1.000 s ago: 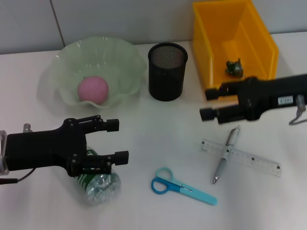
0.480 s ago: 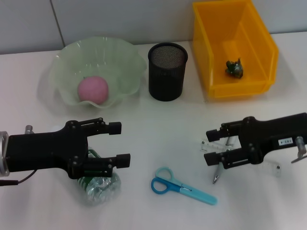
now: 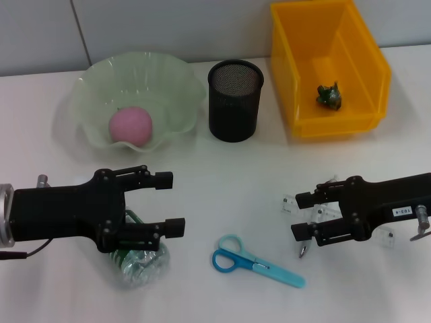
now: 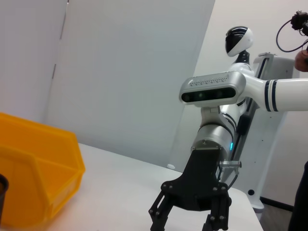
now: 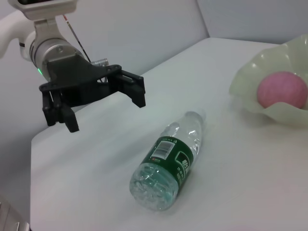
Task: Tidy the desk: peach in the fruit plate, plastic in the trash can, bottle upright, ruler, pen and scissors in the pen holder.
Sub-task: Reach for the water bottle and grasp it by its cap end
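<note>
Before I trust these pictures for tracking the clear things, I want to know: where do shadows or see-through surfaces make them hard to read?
Head view: the left gripper covers much of the clear bottle; the right gripper hides most of the see-through ruler. Right wrist view: the bottle reads clearly, with a soft shadow under it.

The bottle (image 3: 139,261) lies on its side under the left gripper (image 3: 168,204), with the fruit plate (image 3: 176,79) (peach (image 3: 130,125) inside) behind it. The scissors (image 3: 254,262) lie between the grippers. The right gripper (image 3: 302,216) sits over the ruler (image 3: 289,202) and pen (image 3: 304,251), pen holder (image 3: 234,100) and trash can (image 3: 328,64) behind.
</note>
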Tool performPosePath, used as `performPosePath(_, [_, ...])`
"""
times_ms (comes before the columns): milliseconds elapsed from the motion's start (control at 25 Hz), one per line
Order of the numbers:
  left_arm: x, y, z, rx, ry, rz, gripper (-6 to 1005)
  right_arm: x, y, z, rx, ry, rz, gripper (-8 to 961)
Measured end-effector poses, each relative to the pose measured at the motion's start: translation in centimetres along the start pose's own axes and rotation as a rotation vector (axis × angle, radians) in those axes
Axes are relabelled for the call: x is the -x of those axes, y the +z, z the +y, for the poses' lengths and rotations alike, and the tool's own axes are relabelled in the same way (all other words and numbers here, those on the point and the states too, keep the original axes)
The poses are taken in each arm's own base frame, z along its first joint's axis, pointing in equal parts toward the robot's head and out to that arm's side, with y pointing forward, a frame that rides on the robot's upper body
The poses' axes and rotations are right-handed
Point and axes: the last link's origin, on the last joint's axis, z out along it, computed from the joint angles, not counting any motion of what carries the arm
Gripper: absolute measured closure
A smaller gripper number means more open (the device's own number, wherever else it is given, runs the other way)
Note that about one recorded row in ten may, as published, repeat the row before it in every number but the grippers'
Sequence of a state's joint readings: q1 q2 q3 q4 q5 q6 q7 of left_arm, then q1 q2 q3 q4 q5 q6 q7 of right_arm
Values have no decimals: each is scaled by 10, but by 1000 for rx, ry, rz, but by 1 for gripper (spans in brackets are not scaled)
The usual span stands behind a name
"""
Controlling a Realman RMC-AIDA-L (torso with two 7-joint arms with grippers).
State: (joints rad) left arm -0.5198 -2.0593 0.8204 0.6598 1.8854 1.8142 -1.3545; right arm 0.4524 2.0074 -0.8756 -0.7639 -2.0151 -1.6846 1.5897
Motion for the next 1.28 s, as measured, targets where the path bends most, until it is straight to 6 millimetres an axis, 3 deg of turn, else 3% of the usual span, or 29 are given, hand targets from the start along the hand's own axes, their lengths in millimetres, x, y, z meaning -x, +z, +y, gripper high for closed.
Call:
performPosePath(320, [-9, -6, -5, -13, 44, -80, 140, 0, 0, 0, 0, 3, -2, 208])
performPosePath(600, [-42, -23, -23, -95, 70, -236, 140, 3, -1, -1, -2, -1, 0, 208])
performPosePath(840, [-49, -21, -23, -90, 87, -249, 139, 6, -1, -2, -1, -12, 2, 208])
performPosePath(1280, [-80, -24, -24, -129, -143, -280, 139, 14, -10, -4, -26, -76, 43, 208])
